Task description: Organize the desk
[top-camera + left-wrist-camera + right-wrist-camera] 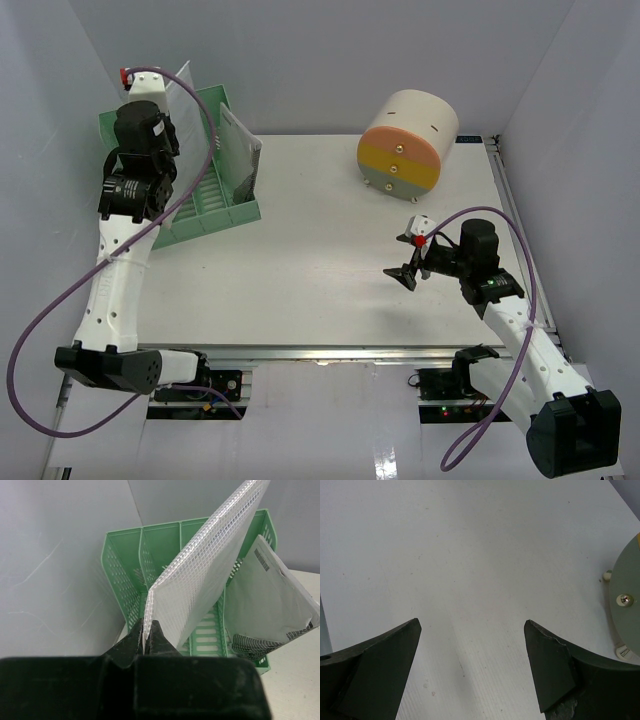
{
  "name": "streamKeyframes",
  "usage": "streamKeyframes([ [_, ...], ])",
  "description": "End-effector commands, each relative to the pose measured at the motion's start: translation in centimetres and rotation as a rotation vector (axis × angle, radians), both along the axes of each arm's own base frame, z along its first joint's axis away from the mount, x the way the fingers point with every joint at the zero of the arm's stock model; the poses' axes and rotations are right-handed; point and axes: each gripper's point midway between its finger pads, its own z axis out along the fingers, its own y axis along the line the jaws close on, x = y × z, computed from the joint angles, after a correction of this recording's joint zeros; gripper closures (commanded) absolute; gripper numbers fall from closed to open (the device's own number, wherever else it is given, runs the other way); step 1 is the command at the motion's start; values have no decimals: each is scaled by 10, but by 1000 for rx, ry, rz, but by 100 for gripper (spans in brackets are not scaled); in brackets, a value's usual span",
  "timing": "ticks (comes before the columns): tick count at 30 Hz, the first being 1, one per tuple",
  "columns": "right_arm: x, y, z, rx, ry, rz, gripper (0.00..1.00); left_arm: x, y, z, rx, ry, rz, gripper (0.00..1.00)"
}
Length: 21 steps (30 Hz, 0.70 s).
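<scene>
- Jaws, left gripper (148,640): clenched on the near edge of a mesh pouch (200,590), fingertips pressed together with the sheet between them
- Jaws, right gripper (470,625): spread wide, nothing between them, bare desk (470,540) showing through the gap
- Desk: white top with metal rails at the near and right edges; carries every item below and lies under both arms
- Pouch: clear, with a white grid weave, flat and stiff; it rises tilted from the left fingers up and to the right across the rack (125,580). Whether its far edge sits in a slot cannot be told
- Rack: green, perforated walls, several upright dividers; stands at the far left corner of the desk against the wall
- Packet (270,600): pale grey with a barcode label and a dark patterned lower corner — it leans in the rightmost part of the rack, beside the pouch
- Drawer unit (408,140): round, cream body, front banded pink, yellow and green with small knobs; stands at the far right of the desk, well apart from the rack
- Right gripper, position: low over the desk at the right, near the drawer unit's front but not touching it
- Cables (60,300): purple — one looped along each arm
</scene>
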Motion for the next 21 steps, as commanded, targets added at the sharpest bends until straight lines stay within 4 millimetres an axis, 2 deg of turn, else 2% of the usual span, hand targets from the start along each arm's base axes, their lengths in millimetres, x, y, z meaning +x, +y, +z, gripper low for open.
streamKeyframes([
  [1, 2, 0, 10, 16, -38, 1, 10, 25, -14, -1, -65, -14, -63, 100],
  [8, 4, -3, 10, 10, -45, -14, 10, 64, -20, -6, -126, 8, -98, 100],
  [16, 5, -3, 7, 3, -42, -15, 10, 81, -37, 0, -256, -32, -192, 100],
  [21, 7, -5, 6, -3, -45, -24, 10, 99, -46, -4, -298, -39, -235, 100],
])
